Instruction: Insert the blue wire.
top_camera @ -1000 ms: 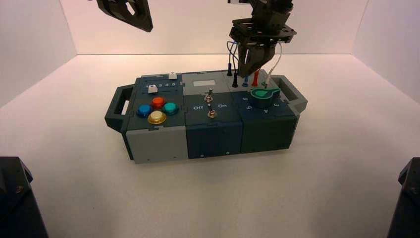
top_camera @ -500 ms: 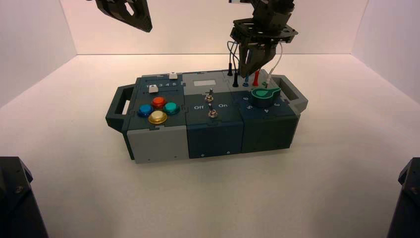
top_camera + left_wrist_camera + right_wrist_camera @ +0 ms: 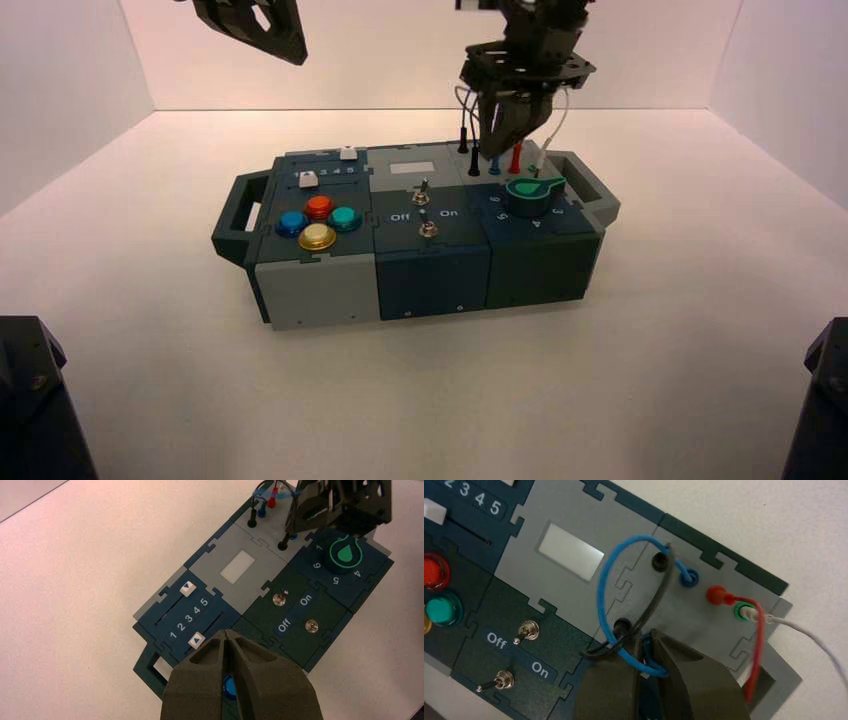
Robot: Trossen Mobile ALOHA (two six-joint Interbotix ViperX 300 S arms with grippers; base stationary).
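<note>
In the high view, the right tool [image 3: 493, 155] is at work over the back of the box's gray socket panel [image 3: 442, 169], right of the frame's centre; its arm enters from the top edge and slants down, tips lowest and aimed toward the lower left. The box stands on a pale surface [image 3: 420, 400], with the green knob [image 3: 528, 196] just in front of the sockets. The left arm [image 3: 262, 28] waits in the upper left of the frame, clear of the box. The left wrist view shows that arm's own tool [image 3: 227, 635] pressed together with nothing between its tips, while the right one hangs over the socket panel, beside the near black plug [image 3: 283, 545]. In the right wrist view, the blue wire [image 3: 602, 590] arches above the panel: one end sits in the blue socket [image 3: 689, 578] between the far black plug [image 3: 660, 561] and the red plug [image 3: 718, 595], and the other is pinched in the right tool, the black lead [image 3: 655, 601] crossing the loop. The step in hand looks to be seating this second end. The next move probably calls for lining up the plug and pushing straight down without snagging the black lead; whether it is already seated cannot be told.
</note>
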